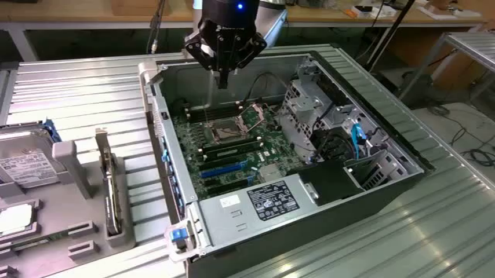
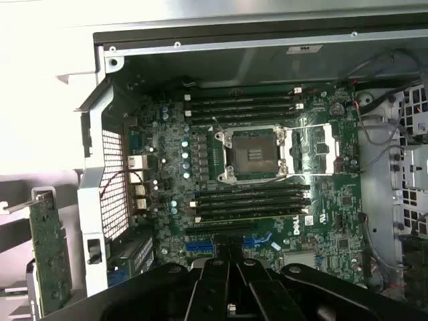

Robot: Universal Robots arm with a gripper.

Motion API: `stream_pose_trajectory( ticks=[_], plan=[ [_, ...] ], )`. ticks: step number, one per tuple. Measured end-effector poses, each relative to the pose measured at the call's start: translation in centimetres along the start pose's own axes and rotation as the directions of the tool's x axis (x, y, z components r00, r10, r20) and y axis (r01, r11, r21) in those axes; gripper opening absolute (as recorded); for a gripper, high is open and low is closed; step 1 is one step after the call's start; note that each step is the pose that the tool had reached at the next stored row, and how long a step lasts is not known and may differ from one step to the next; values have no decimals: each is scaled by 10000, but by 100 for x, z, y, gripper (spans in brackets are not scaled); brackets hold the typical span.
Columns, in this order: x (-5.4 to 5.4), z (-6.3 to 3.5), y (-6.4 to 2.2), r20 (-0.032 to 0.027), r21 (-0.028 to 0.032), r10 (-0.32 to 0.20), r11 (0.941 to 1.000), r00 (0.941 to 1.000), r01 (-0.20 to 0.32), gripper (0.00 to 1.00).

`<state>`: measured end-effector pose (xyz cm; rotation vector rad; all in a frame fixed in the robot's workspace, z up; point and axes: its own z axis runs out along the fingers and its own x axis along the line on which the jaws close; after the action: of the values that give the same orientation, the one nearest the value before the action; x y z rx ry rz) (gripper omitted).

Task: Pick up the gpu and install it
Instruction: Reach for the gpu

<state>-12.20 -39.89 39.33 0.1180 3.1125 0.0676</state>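
The gpu [image 1: 113, 197] stands on edge in a grey holder at the exterior view's left, its silver bracket pointing up. In the wrist view the gpu [image 2: 48, 257] shows as a green card outside the case wall. My gripper [image 1: 222, 80] hangs above the far end of the open computer case [image 1: 159, 124], well apart from the gpu. Its fingers are shut with nothing between them. The wrist view looks past the shut gripper [image 2: 229, 284] onto the motherboard [image 2: 334, 200] and its blue card slots [image 2: 200, 245].
A silver hard drive [image 1: 23, 165] lies beside the grey holder [image 1: 77, 246] at the exterior view's left. Inside the case are memory sticks [image 1: 224, 152], a processor socket [image 1: 226, 130], a metal drive cage [image 1: 309, 104], loose cables and a power supply [image 1: 267, 202].
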Motion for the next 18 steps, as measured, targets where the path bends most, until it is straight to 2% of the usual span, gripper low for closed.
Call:
stream_pose_trajectory(
  ticks=[14,18],
  plan=[
    [2,0,0,0,0,0,10000,10000,0,11],
    [58,-1,-5,0,0,0,10000,10000,0,11]
  ],
)
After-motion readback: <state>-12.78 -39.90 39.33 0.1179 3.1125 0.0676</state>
